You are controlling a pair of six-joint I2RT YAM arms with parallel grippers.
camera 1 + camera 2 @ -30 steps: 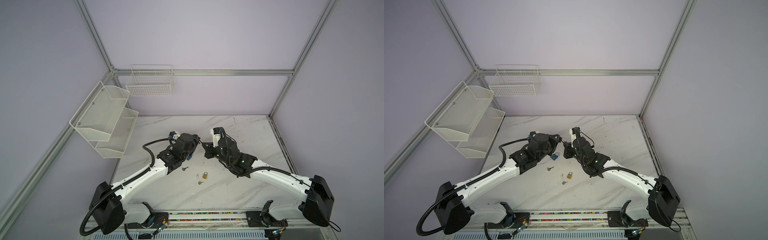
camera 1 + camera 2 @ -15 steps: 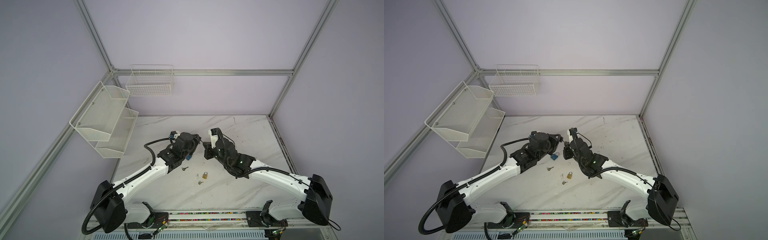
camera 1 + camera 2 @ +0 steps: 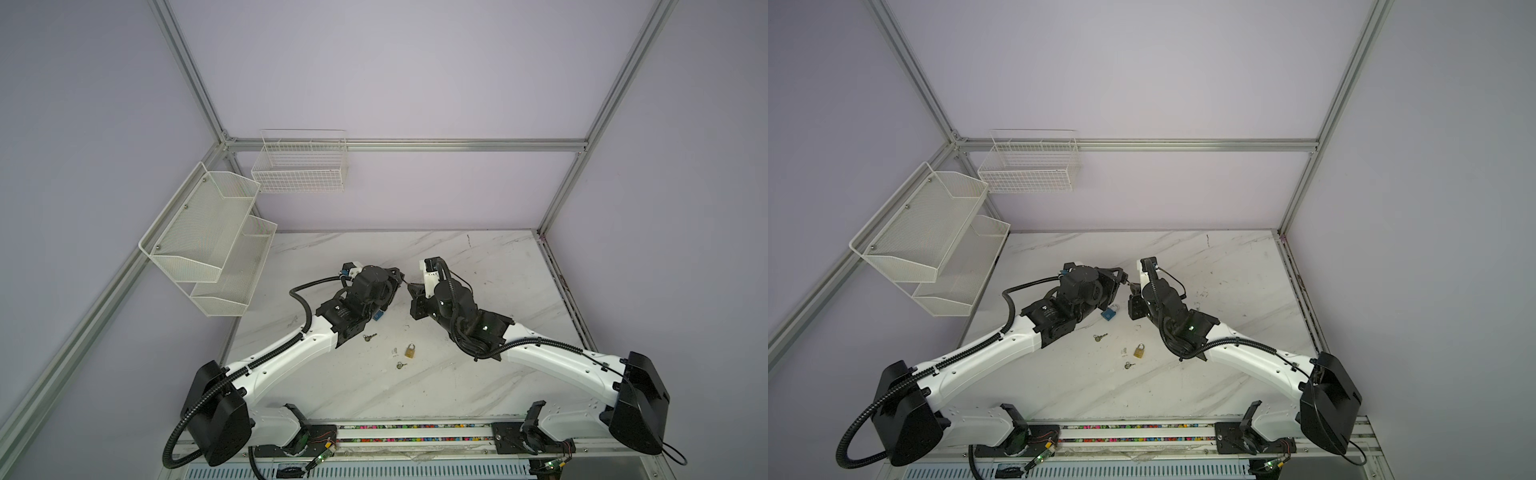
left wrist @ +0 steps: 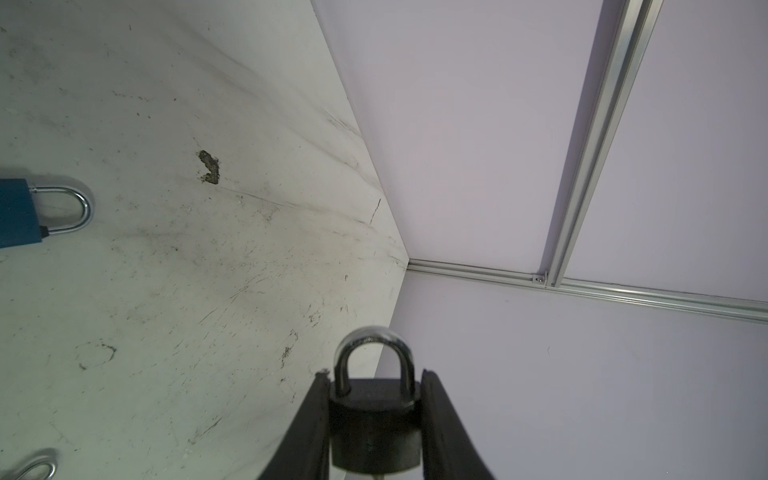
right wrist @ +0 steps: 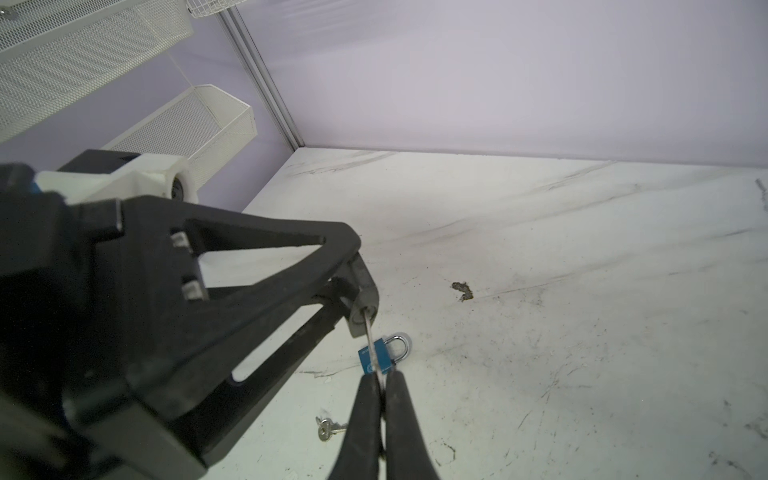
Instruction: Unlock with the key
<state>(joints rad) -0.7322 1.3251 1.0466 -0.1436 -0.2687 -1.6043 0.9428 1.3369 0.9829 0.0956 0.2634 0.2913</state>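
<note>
Marble table — three padlocks, three keys — one of each held.

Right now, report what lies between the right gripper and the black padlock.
Only the key: the right gripper pinches it, tip at the black padlock; the right wrist view shows it.

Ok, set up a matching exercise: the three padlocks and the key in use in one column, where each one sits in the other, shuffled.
1. black padlock
2. blue padlock
3. brass padlock
4. key at the black padlock's keyhole

A. pinched in the right gripper
B. on the table, in the open, nearer the front edge
C. clamped in the left gripper
D. on the table, close beside the left gripper

Pairs: 1-C, 2-D, 3-B, 4-A
</note>
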